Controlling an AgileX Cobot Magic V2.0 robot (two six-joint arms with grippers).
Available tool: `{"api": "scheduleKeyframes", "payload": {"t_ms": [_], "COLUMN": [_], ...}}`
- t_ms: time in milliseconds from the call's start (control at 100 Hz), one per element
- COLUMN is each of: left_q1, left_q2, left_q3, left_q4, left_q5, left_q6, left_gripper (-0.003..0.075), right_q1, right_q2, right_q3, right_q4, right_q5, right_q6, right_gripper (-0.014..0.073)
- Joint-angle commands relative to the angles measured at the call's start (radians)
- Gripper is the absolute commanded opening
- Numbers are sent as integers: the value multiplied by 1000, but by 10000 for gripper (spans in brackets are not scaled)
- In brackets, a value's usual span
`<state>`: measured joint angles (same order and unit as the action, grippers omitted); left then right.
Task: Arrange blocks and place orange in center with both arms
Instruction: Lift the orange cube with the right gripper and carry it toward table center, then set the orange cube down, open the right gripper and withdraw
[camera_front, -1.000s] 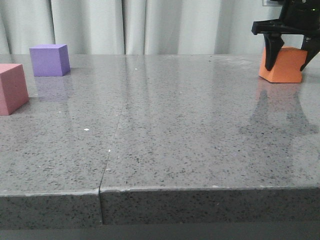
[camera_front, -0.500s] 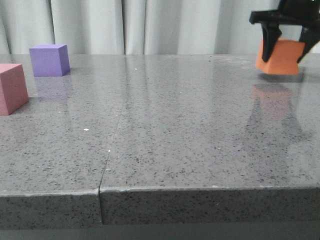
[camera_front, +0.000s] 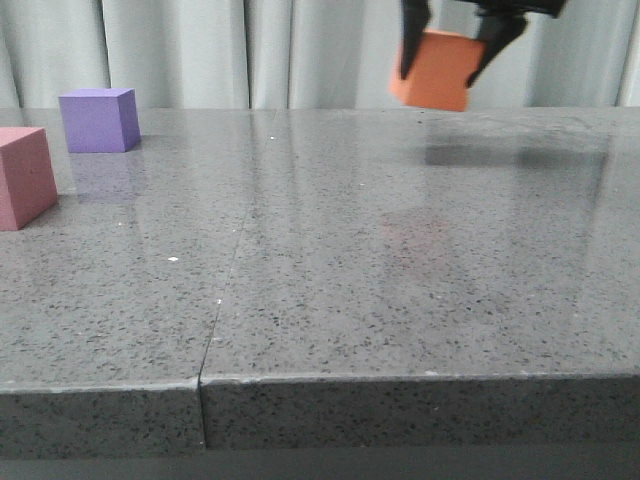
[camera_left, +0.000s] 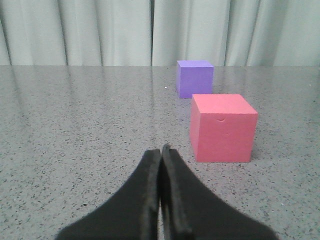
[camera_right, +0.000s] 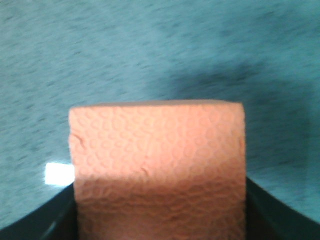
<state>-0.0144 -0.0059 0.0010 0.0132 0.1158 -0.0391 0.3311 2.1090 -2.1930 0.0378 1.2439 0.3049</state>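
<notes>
At the far left the matte pink-red foam cube (camera_front: 24, 177) sits cut off by the frame, with the matte purple foam cube (camera_front: 98, 119) just behind it; both look unarranged. The left gripper (camera_left: 161, 155), its fingers pressed together and empty, rests near the pink-red cube. The wide grey middle lies bare. To the right, the right gripper (camera_front: 452, 45) is clamped on the orange foam cube (camera_front: 435, 70), lifted clear above the table; its placing in the centre remains to be done.
</notes>
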Motion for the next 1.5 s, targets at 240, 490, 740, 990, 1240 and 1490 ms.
{"api": "scheduleKeyframes", "payload": {"t_ms": [240,490,740,990,1240,1490], "left_q1": [2,2,2,2,2,2], "left_q2": [-29,-29,-29,-29,-29,-29], "left_q3": [40,40,40,40,40,40], "left_q4": [-7,-7,-7,-7,-7,-7], "left_q5": [-77,-77,-77,-77,-77,-77], "left_q6": [-3,-3,-3,-3,-3,-3], "left_gripper": [-20,-20,-20,-20,-20,-20], "right_q1": [131,146,146,146,146,146], "right_q2": [-41,20,55,55,55,45], "right_q3": [-32,-32,-32,-32,-32,-32], "right_q4": [8,24,48,40,38,39], "right_q5": [10,-22,5,11,26,66], "right_q6": [201,202,202,201,189,189], "right_gripper": [337,337,337,367,643,644]}}
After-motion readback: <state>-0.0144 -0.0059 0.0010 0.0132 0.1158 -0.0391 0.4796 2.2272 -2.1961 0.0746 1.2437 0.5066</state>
